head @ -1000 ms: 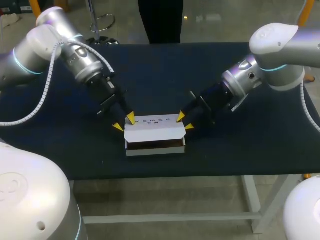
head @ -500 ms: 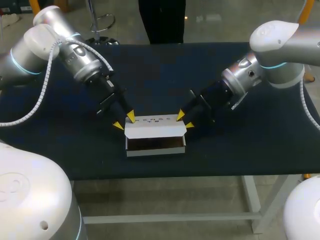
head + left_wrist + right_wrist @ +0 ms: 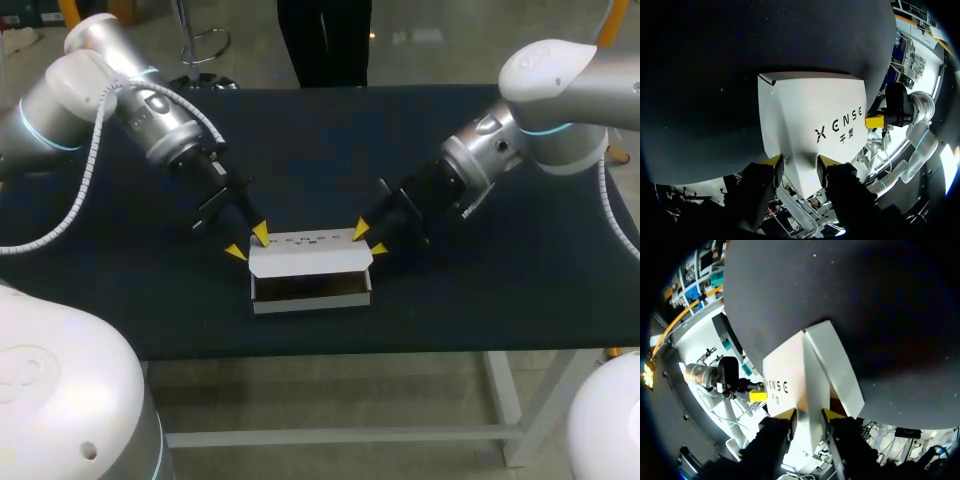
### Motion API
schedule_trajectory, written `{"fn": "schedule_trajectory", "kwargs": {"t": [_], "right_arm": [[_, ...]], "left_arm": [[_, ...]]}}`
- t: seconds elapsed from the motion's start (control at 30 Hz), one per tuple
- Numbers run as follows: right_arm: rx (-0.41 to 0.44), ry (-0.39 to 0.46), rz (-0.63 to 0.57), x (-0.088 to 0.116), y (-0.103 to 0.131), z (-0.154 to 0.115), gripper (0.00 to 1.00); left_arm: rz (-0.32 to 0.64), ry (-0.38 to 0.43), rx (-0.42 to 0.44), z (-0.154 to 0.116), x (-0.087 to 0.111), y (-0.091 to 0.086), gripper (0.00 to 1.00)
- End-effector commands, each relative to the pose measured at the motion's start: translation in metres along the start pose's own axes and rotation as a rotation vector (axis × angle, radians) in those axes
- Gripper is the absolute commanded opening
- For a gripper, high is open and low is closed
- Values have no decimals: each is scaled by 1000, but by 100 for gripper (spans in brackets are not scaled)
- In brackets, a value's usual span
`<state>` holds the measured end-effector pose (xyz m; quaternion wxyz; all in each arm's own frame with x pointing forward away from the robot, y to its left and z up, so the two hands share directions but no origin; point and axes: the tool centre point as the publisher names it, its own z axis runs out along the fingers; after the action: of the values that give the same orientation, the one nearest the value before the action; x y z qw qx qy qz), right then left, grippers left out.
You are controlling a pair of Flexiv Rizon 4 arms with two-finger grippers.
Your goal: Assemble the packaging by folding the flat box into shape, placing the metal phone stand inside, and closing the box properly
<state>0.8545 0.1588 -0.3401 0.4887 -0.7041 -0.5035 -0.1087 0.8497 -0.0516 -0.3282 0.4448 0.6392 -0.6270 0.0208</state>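
A white box stands near the front middle of the dark table, its printed lid raised over a dark inside; I cannot make out a phone stand there. My left gripper is shut on the lid's left end, and my right gripper on its right end. In the left wrist view the lid runs out from between the fingers of the left gripper, with the right gripper's yellow tip at its far end. In the right wrist view the lid sits between the fingers of the right gripper.
The black table stretches wide to both sides and behind the box. Its front edge lies a short way in front of the box. Both arms slant down over the table's rear half.
The lid's front edge has risen a little, showing more of the dark inside of the box. Both grippers have stayed at the lid's ends.
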Motion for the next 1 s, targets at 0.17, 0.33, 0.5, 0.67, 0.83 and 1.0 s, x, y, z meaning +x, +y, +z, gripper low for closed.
{"fn": "schedule_trajectory", "kwargs": {"t": [0.17,0.33,0.5,0.67,0.83,1.0], "right_arm": [[4,-3,-1,2,1,0,36],[3,-6,-3,4,-1,0,36],[5,-7,1,6,-1,-1,36],[17,-8,7,8,0,-1,36],[25,-9,12,10,1,-2,35],[33,-12,15,13,2,-3,36]], "left_arm": [[-11,-1,2,0,2,0,46],[-15,0,-1,-1,4,1,46],[-19,5,-3,-2,5,2,46],[-26,5,-10,-3,7,2,46],[-44,7,-16,-5,10,1,46],[-56,8,-25,-7,13,0,45]]}}
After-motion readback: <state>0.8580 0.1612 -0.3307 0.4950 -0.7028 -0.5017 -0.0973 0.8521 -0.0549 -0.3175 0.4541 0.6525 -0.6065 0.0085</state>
